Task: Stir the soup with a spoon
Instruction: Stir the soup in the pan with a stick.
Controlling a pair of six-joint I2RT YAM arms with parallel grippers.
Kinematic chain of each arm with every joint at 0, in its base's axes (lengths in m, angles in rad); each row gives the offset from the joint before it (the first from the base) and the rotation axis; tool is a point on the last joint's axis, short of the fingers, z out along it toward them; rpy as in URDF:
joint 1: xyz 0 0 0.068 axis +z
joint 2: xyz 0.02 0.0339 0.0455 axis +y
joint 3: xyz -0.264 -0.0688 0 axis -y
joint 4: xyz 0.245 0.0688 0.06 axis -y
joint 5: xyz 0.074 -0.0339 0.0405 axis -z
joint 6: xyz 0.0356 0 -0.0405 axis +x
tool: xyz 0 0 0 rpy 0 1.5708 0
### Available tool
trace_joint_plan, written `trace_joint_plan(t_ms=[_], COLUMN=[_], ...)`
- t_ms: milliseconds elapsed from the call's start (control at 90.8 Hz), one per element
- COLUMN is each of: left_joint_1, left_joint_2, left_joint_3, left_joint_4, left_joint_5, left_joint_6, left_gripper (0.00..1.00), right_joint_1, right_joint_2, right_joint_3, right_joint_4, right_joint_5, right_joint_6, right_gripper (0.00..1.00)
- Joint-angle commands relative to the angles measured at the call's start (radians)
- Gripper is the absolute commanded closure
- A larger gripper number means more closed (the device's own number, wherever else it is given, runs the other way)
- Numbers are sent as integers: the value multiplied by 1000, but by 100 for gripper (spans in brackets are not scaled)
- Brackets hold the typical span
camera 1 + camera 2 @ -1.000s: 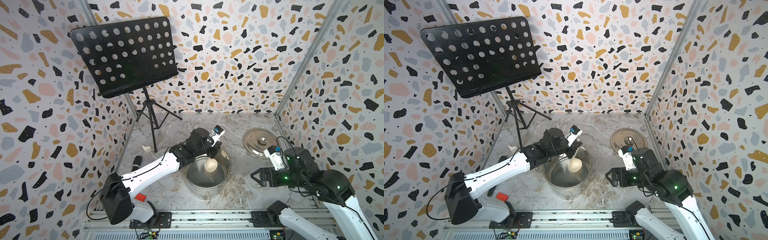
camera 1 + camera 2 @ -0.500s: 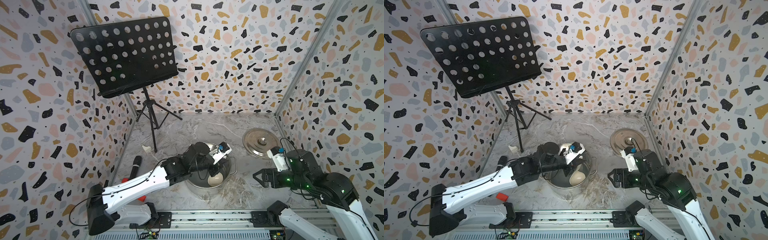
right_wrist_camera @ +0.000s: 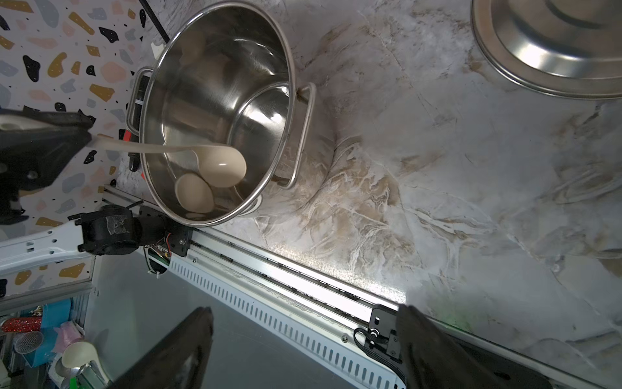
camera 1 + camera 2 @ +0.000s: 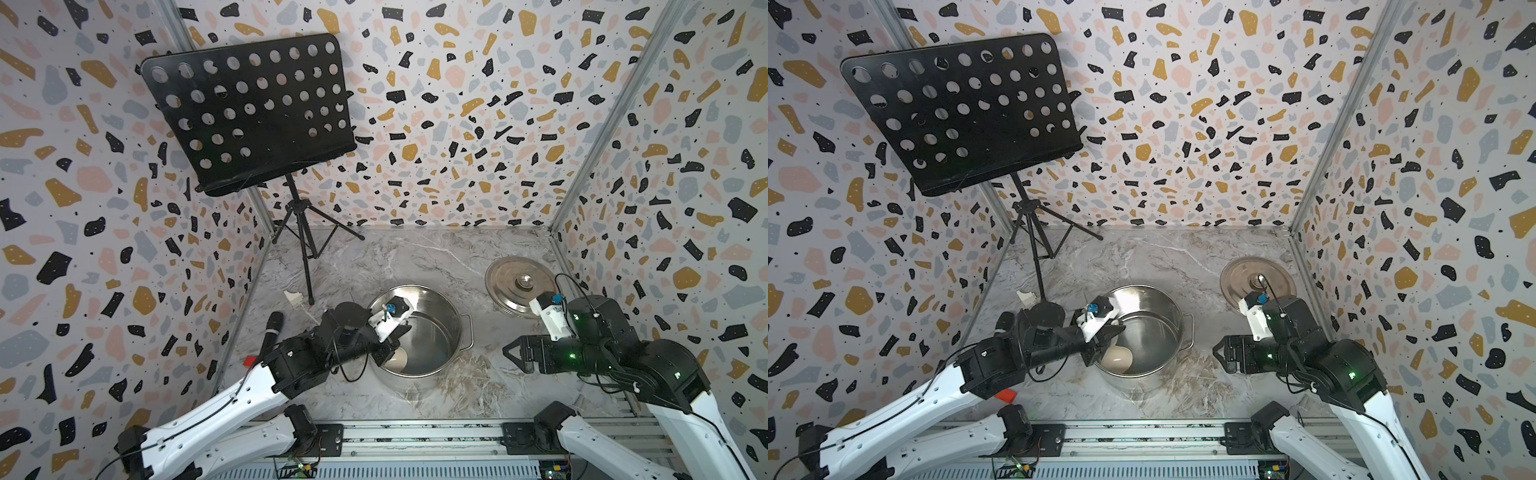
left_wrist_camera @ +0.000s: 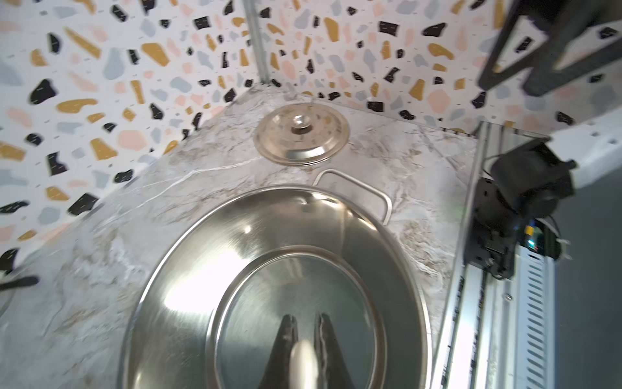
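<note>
Right wrist view: spoon dipped in the pot, left gripper holding it

I see the pot standing on the marble worktop near the middle of its front edge, its inside shiny steel. My left gripper reaches in over the pot's left rim, jaws drawn narrow and clamped on the far end of the cream handle. From there the handle slants down into the pot, and the round bowl sits low by the wall nearest the front edge; whether it touches the steel I cannot tell. My right gripper hangs above the worktop to the right of the pot, near the front edge and well apart from the pot, jaws spread wide and holding nothing. Both top views show the flat steel lid lying knob-up toward the right edge, behind that gripper. A black microphone lies along the left edge, and a black music stand rises from the back left corner
</note>
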Motion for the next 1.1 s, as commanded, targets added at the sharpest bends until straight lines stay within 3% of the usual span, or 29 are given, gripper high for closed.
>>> trace_joint_plan(t_ms=[0, 121, 286, 474, 650, 859, 1090], left_joint_1=[75, 138, 157, 150, 77, -28, -135], left_joint_2=[36, 140, 307, 471, 594, 625, 545], left_joint_3=[-14, 28, 165, 285, 379, 431, 360], left_joint_4=[71, 151, 175, 235, 261, 264, 229], left_joint_5=[-80, -98, -86, 17, 33, 67, 99], left_joint_6=[-23, -13, 40, 20, 19, 24, 40], left_gripper=[100, 100, 100, 100, 100, 100, 100], right_joint_1=[1, 1, 1, 2, 1, 2, 1], right_joint_2=[14, 18, 6, -6, -5, -24, -34], right_joint_3=[27, 36, 33, 32, 44, 46, 43], right_joint_4=[15, 14, 15, 11, 9, -11, -13], right_joint_5=[-13, -19, -16, 32, 80, 141, 160], right_joint_6=[-7, -8, -1, 37, 63, 81, 97], right_gripper=[10, 10, 10, 8, 0, 0, 0])
